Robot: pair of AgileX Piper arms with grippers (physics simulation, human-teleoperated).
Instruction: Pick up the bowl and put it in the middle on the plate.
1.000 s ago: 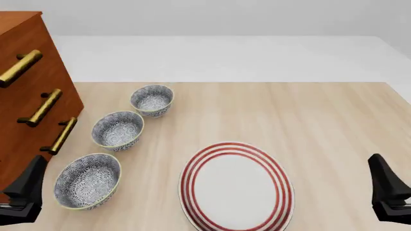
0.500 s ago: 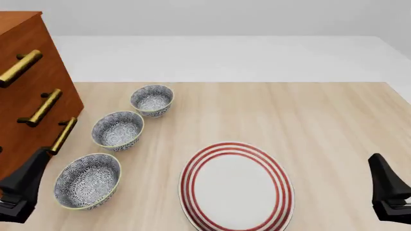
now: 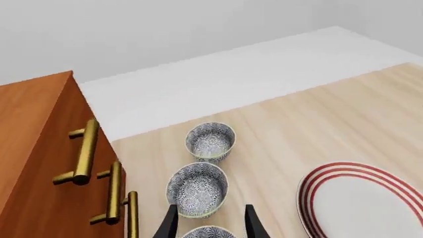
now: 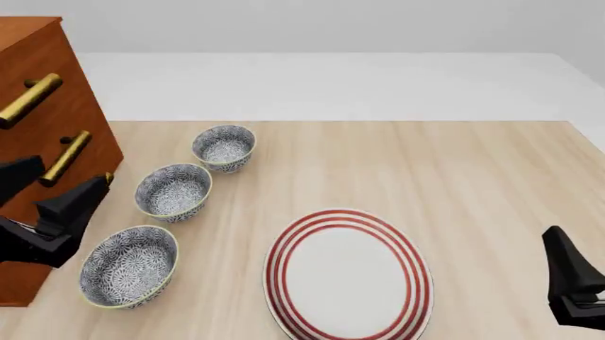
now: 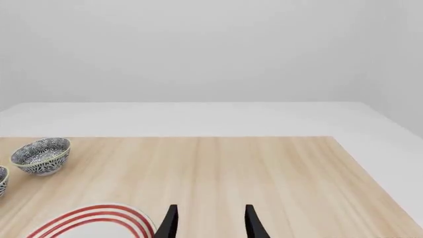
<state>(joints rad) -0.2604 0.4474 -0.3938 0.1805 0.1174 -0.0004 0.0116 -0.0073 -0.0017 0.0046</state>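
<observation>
Since the earlier frames my left gripper (image 4: pixel 59 212) has risen from the near left corner and swung forward; it now hangs above the bench (image 4: pixel 472 184), just left of the nearest bowl (image 4: pixel 129 265) and in front of the wooden drawer cabinet (image 4: pixel 38 85). Its fingers (image 3: pixel 166 224) stand apart with nothing between them, and in the left wrist view they frame the rim of that nearest bowl, with the middle bowl (image 3: pixel 197 189) just past their tips. My right gripper (image 4: pixel 574 287) has not moved; it sits at the near right edge, fingers (image 5: pixel 250 221) spread and empty, over bare wood.

Three patterned bowls lie in a diagonal row along the left side, each apart from the next: the nearest one, the middle bowl, then the far bowl (image 4: pixel 224 147). All sit upright on the bench. To their right, near the front centre, is the plate (image 4: pixel 347 312) with its red rings, nothing on it. Brass handles (image 4: pixel 64 157) run down the cabinet front.
</observation>
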